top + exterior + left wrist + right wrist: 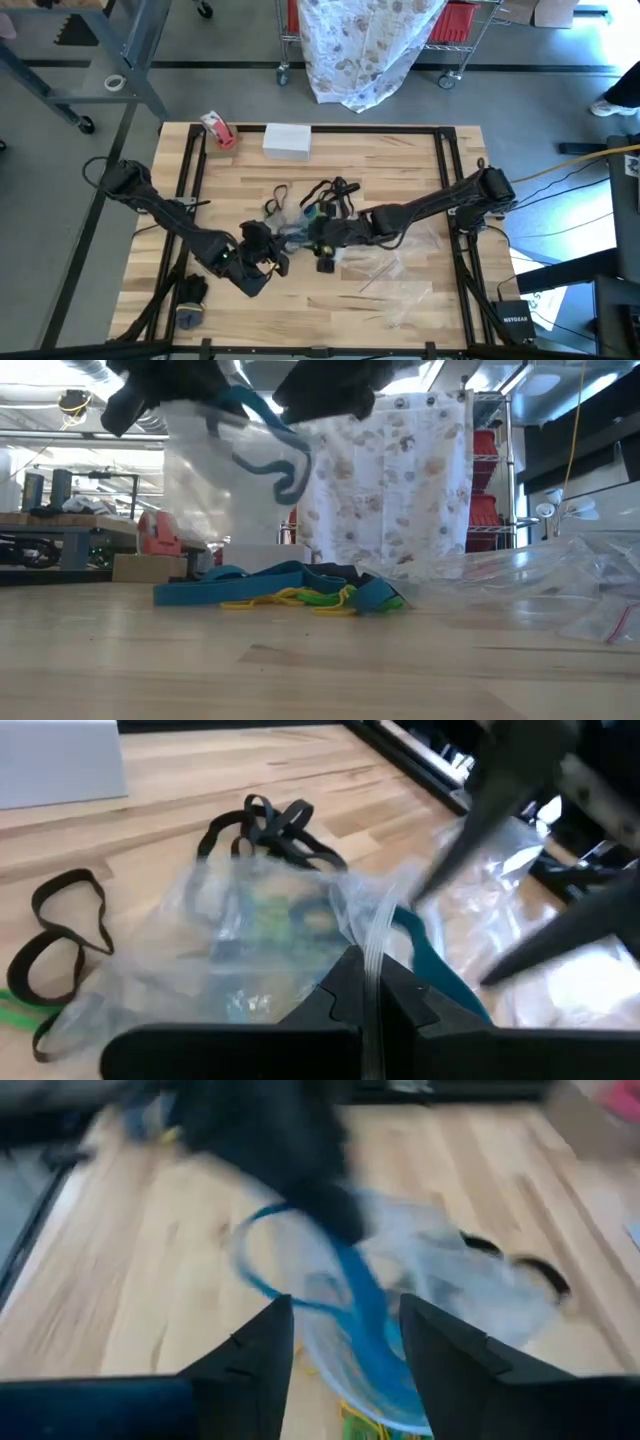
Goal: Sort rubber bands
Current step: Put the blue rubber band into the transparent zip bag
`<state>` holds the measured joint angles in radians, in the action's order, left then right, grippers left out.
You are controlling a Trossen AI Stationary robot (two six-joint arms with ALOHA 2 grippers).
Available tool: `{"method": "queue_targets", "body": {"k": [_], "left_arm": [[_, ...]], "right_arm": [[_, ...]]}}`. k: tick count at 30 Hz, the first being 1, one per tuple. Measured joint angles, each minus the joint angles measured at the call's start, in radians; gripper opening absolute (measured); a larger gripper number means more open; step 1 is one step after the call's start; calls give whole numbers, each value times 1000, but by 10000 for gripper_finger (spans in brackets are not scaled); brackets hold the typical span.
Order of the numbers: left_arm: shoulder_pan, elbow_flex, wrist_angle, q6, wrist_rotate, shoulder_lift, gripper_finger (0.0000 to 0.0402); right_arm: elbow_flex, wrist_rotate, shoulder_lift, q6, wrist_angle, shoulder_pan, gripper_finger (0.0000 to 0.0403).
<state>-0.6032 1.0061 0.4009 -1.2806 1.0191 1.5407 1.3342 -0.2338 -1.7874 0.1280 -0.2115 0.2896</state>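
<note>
A: Left end effector [375, 985] clamped on clear bag [250, 935], lifted mid-desk [400, 160] so its mouth gapes.

B: Right end effector [345, 1340] parted over blue rubber band [355, 1295]; remaining rubber bands [325, 195] at bag's twelve o'clock.

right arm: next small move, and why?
Probably lift the right tool clear. Its fingers stand open around the blue rubber band, which hangs down into the clear plastic bag. The left tool is shut on the bag's edge, holding it up off the table.
</note>
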Motion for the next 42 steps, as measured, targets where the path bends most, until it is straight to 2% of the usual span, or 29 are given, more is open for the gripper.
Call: {"method": "queue_targets", "body": {"k": [7, 12, 20, 25, 30, 39, 42], "left_arm": [[0, 0, 6, 31, -28, -55, 0], [1, 0, 9, 31, -58, -68, 0], [1, 0, -7, 24, -60, -69, 0], [-4, 0, -82, 68, -59, -69, 0], [-12, 0, -98, 96, -83, -69, 0], [-11, 0, -96, 105, -93, -69, 0], [-13, -1, -94, 105, -94, -69, 0]], "right_arm": [[0, -33, 0, -154, -21, 26, 168], [10, -175, 0, -241, -23, 69, 167], [57, -201, -6, -178, 57, 104, 167], [56, -169, -58, -205, 53, 96, 167], [56, -359, -75, -211, 108, 96, 167], [57, -373, -44, -197, 95, 90, 167], [57, -356, -44, -137, 55, 81, 167]]}}
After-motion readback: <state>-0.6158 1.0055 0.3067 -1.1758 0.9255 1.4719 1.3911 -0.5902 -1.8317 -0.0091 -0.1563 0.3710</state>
